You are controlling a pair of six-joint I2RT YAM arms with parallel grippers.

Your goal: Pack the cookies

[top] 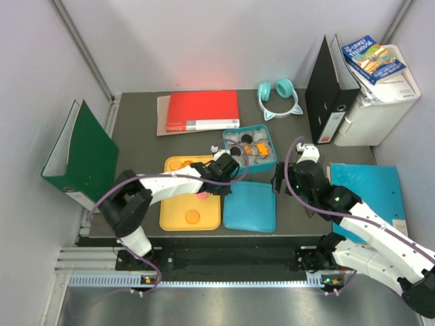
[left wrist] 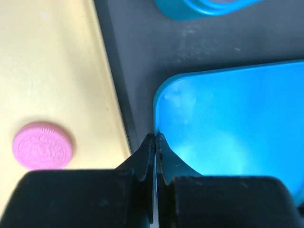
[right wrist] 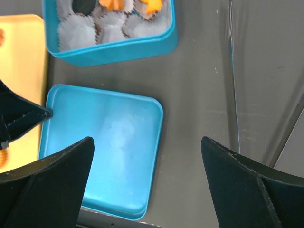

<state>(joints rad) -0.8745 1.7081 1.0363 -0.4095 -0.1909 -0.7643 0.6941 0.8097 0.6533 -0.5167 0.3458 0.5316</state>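
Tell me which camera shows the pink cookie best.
Left wrist: the pink cookie lies whole and close on the yellow tray, its embossed face clear. Top external shows only a partly hidden pink sliver. Right wrist misses it.

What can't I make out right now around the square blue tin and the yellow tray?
Round pink cookie: in the top external view only a sliver shows; the left gripper covers the rest.
Square blue tin: the right wrist view cuts its far part at the top edge; from above the left arm overlaps its near corner, so its cookies cannot be counted.
Yellow tray: top view, left arm crosses its far half.
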